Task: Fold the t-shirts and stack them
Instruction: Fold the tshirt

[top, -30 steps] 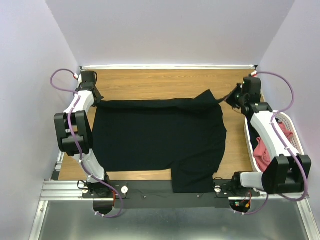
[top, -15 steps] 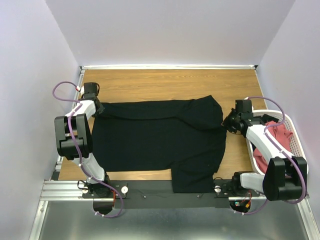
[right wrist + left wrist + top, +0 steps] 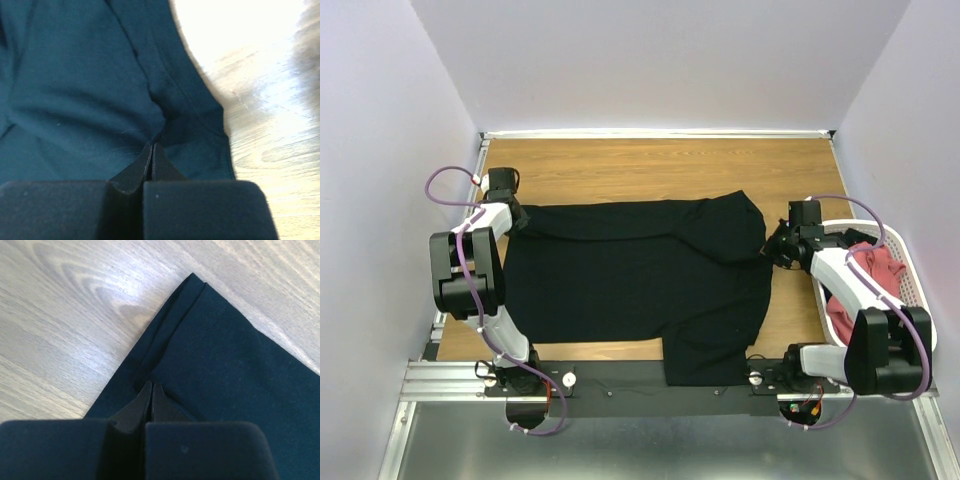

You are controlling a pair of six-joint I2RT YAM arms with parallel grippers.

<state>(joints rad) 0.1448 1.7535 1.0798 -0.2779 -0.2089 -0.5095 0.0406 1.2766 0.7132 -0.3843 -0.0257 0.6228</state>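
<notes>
Wooden table (image 3: 620, 165) bears black t-shirt (image 3: 630, 280); wrist views (not overhead) show left jaws, right jaws clamped shut on cloth.

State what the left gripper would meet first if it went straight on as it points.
The black t-shirt: the left gripper pinches its edge with shut fingers; beneath, probably the wooden table.

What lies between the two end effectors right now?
The black t-shirt: its far edge runs from the left end effector to the right end effector, both shut on it, as the top external view shows.
</notes>
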